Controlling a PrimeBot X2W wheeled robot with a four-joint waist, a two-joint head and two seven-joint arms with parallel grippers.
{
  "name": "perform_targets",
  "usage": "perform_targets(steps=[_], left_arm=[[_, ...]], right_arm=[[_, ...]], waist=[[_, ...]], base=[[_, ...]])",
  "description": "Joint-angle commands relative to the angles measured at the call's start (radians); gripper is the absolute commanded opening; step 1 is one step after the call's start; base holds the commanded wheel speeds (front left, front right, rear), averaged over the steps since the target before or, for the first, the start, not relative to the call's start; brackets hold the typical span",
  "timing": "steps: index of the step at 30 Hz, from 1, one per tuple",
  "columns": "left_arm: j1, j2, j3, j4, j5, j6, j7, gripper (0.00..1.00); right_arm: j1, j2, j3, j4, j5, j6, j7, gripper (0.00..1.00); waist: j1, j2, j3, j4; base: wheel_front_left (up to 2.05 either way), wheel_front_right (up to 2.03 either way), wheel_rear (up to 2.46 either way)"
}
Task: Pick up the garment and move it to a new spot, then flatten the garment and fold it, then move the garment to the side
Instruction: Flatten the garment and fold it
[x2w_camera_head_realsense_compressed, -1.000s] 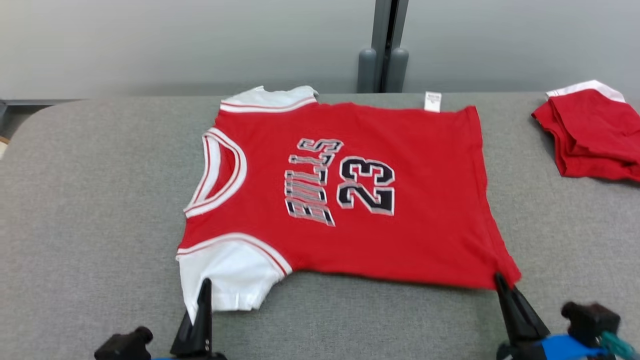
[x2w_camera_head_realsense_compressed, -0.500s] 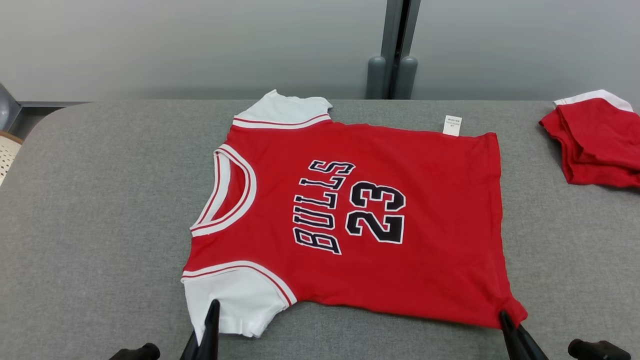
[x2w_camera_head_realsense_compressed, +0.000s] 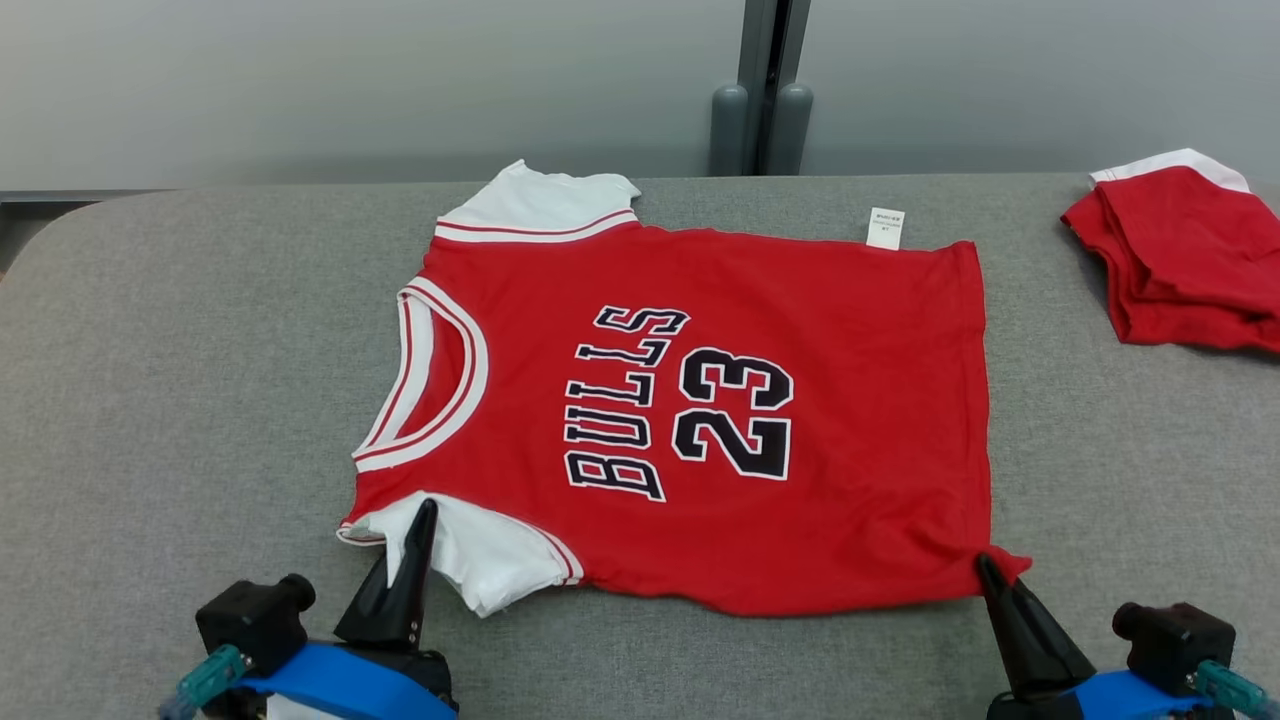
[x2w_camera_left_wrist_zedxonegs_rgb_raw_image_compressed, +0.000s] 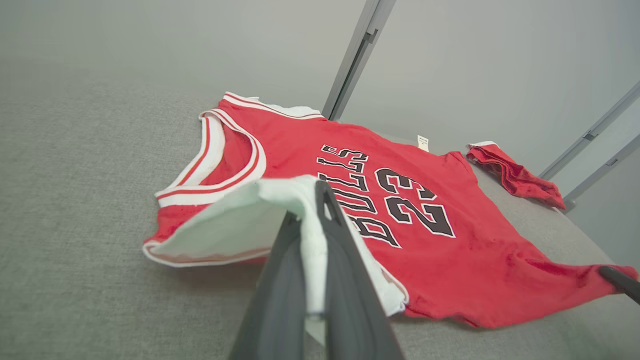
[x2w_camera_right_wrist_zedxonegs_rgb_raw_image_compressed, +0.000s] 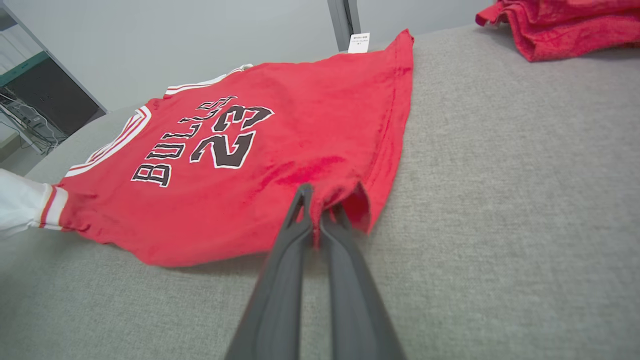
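The garment (x2w_camera_head_realsense_compressed: 760, 300) is a red jersey with white sleeves and "BULLS 23" print, spread on the grey table with its neck to the left. My left gripper (x2w_camera_head_realsense_compressed: 425, 512) is shut on the near white sleeve (x2w_camera_left_wrist_zedxonegs_rgb_raw_image_compressed: 235, 225), whose edge is lifted and curled over. My right gripper (x2w_camera_head_realsense_compressed: 985, 565) is shut on the near hem corner (x2w_camera_right_wrist_zedxonegs_rgb_raw_image_compressed: 345, 192), which is bunched and raised off the table. The rest of the jersey (x2w_camera_right_wrist_zedxonegs_rgb_raw_image_compressed: 300, 105) lies nearly flat.
A second folded red and white garment (x2w_camera_head_realsense_compressed: 1180, 260) lies at the table's far right. The grey table (x2w_camera_head_realsense_compressed: 180, 380) has bare cloth left of the jersey and along the near edge. A grey post (x2w_camera_head_realsense_compressed: 765, 90) stands behind the table.
Both grippers have moved away from me with the sleeve and hem corner, so the near edge lifts and the sleeve curls over. The head camera has shifted between frames.
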Motion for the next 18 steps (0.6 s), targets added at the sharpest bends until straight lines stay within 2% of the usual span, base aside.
perform_targets(steps=[1,18], left_arm=[[-0.027,0.008,-0.001,0.007,-0.003,-0.005,0.002,0.00],[-0.325,0.066,-0.081,0.222,-0.027,-0.025,0.015,0.00]], right_arm=[[-0.019,-0.008,0.000,0.003,0.003,0.001,-0.001,0.00],[-0.253,-0.046,0.030,0.125,0.006,0.001,0.023,0.00]], waist=[[0.0000,0.0000,0.001,-0.004],[0.0000,0.0000,0.071,-0.027]], base=[[0.00,0.00,0.00],[0.00,0.00,0.00]])
